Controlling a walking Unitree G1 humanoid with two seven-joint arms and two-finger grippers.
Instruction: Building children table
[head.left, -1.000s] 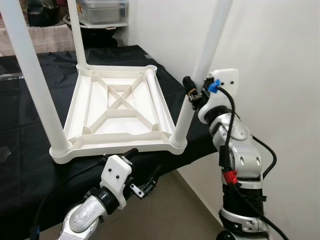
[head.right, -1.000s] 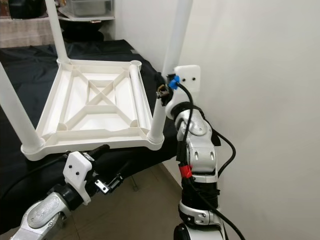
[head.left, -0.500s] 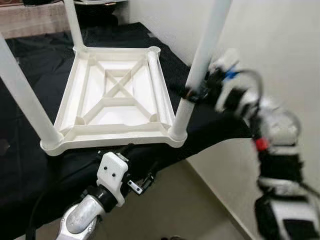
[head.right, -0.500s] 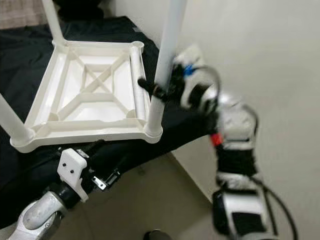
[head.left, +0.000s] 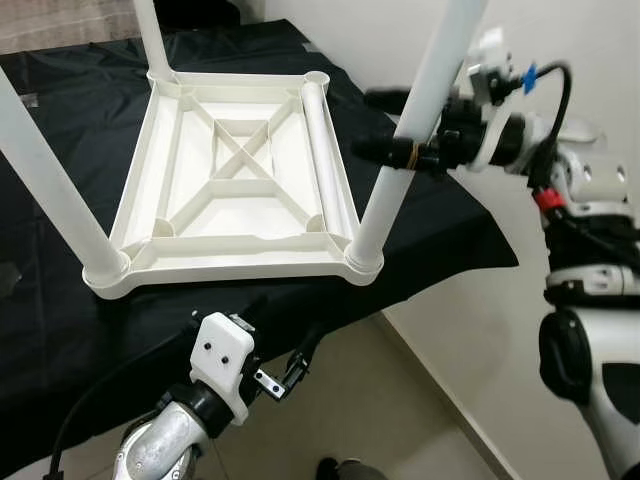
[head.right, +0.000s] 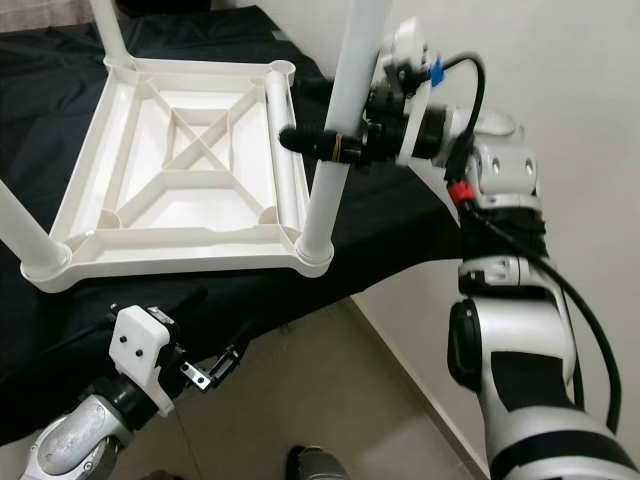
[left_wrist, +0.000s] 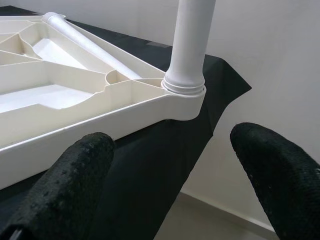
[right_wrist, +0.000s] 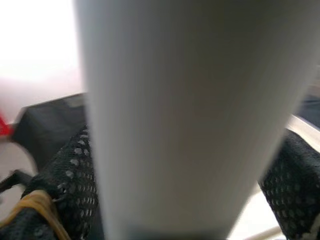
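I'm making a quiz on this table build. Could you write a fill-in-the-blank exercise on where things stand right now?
1. The white tabletop lies upside down on a ____ cloth.
2. The right gripper is open around an upright table ____.
3. A loose leg lies ____ the tabletop frame.
4. The left gripper is held in front of the tabletop, its fingers ____.

Missing words: black; leg; inside; open

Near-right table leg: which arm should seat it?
Right. The right gripper is already open around that leg above its corner socket. The left gripper is held open in front of the tabletop, holding nothing.
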